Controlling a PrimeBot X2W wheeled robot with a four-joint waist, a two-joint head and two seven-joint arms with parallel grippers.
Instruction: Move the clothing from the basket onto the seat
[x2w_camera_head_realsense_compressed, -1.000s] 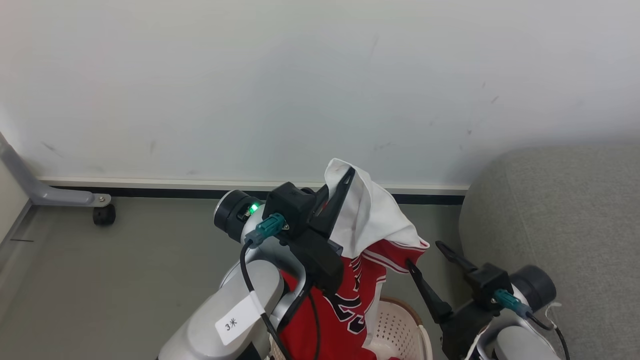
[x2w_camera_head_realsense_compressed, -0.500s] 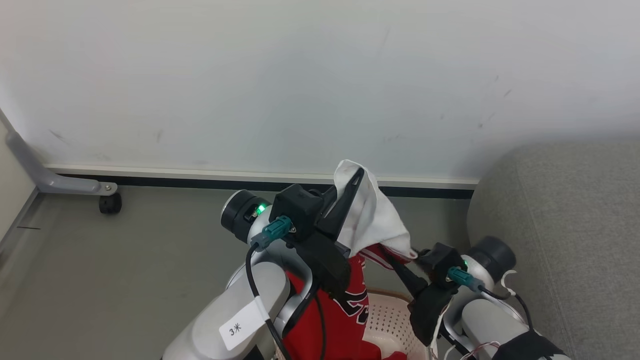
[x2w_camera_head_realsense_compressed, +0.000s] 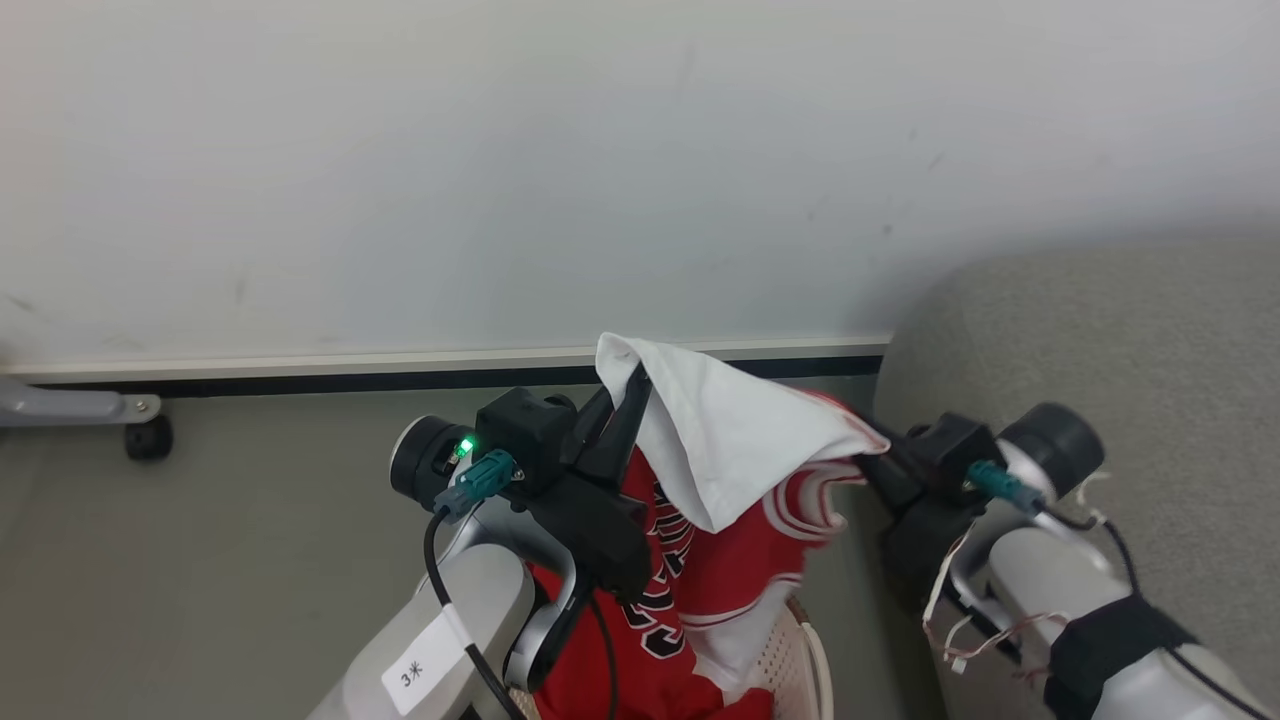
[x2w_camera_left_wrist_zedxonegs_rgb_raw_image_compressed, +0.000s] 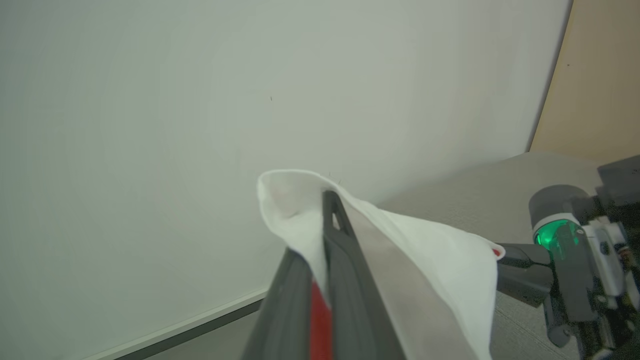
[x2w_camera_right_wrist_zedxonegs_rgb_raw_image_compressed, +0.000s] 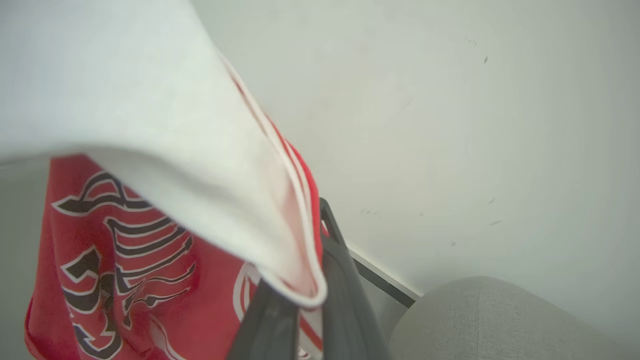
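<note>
1. Where the scene ends on the far side, a pale wall (x2w_camera_head_realsense_compressed: 500, 150) runs from left to right, with a dark skirting strip along its foot.
2. A grey-green floor (x2w_camera_head_realsense_compressed: 250, 500) spreads from that strip towards the near edge on the left.
3. The seat (x2w_camera_head_realsense_compressed: 1150, 330), a grey woven cushion with a rounded corner, stands on the right, its far side against the wall.
4. The red jersey (x2w_camera_head_realsense_compressed: 730, 440) hangs in the air between the two arms, left of the seat and not lying on it. Its white inner side is stretched across the top. The red side, with black figures and white-striped trim, drops from there towards the basket; whether the hem touches the basket cannot be told.
5. The basket (x2w_camera_head_realsense_compressed: 812, 665) sits on the floor under the jersey, and a piece of its cream perforated wall and rim shows at the near edge.
6. The left gripper (x2w_camera_head_realsense_compressed: 632, 400) is clenched on the jersey's upper left corner, white cloth folded over its fingers.
7. The right gripper (x2w_camera_head_realsense_compressed: 872, 462) is clenched on the striped edge at the jersey's right corner, just beside the seat's rounded corner.
8. A small black caster (x2w_camera_head_realsense_compressed: 148, 440) on a grey frame leg stands at the far left, near the skirting.
</note>
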